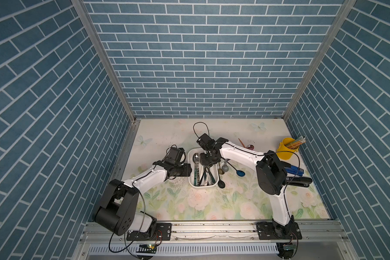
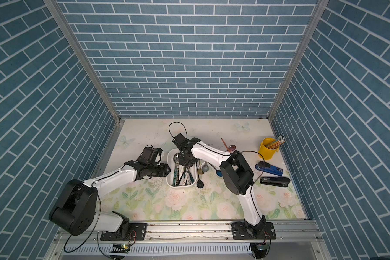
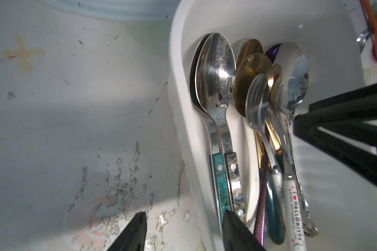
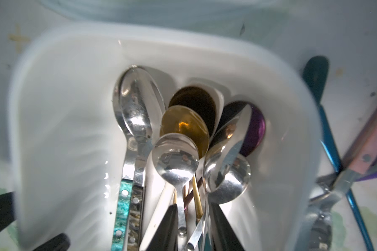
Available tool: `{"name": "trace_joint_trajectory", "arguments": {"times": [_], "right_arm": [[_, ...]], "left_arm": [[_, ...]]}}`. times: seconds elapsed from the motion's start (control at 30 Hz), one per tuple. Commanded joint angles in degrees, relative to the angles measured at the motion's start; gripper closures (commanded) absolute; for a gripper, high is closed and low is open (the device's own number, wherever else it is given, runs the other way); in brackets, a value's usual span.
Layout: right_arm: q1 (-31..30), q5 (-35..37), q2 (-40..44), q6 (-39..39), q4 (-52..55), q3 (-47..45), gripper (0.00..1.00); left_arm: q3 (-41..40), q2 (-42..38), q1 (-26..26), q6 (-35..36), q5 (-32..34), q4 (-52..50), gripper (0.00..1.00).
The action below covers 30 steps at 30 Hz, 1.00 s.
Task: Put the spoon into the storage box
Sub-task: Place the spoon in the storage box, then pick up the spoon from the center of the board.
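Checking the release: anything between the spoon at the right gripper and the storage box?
Nothing visible. The small silver spoon, between the right gripper's parted fingers, already rests on other spoons inside the storage box.

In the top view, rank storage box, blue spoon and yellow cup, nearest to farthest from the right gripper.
1. storage box, under the right gripper.
2. blue spoon, right of the box.
3. yellow cup, back right corner.
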<state>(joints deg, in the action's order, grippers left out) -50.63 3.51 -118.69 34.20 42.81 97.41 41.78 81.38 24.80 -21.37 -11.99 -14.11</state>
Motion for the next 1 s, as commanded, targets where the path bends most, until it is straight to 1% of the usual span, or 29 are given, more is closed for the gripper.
{"name": "trace_joint_trajectory", "arguments": {"times": [0.0, 0.13, 0.3, 0.47, 0.6, 0.83, 0.97], "right_arm": [[0.0, 4.7, 5.8, -1.1, 0.1, -0.7, 0.70], [2.3, 6.7, 10.4, -2.1, -0.2, -3.9, 0.69], [8.7, 5.3, 16.3, -3.2, -3.2, -12.8, 0.69], [14.2, 3.1, 18.1, -4.4, -6.8, -20.2, 0.68], [16.0, 1.3, 16.3, -5.1, -10.4, -21.7, 0.68], [16.5, 0.2, 7.6, -6.3, -13.3, -16.5, 0.68], [17.7, 0.4, 4.4, -5.7, -14.3, -15.1, 0.68]], "left_arm": [[1.1, 0.4, 0.5, 1.3, 2.0, -3.1, 0.39], [2.8, 0.9, 0.7, 2.1, 3.0, -4.3, 0.39], [4.6, 1.7, 1.4, 2.3, 3.7, -4.9, 0.39], [5.6, 2.6, 2.5, 2.0, 4.1, -5.1, 0.39], [6.2, 3.0, 3.0, 1.9, 4.4, -5.4, 0.39], [6.3, 2.7, 2.9, 1.8, 4.8, -6.0, 0.39], [5.9, 2.3, 2.9, 1.7, 5.3, -6.1, 0.39]]}}
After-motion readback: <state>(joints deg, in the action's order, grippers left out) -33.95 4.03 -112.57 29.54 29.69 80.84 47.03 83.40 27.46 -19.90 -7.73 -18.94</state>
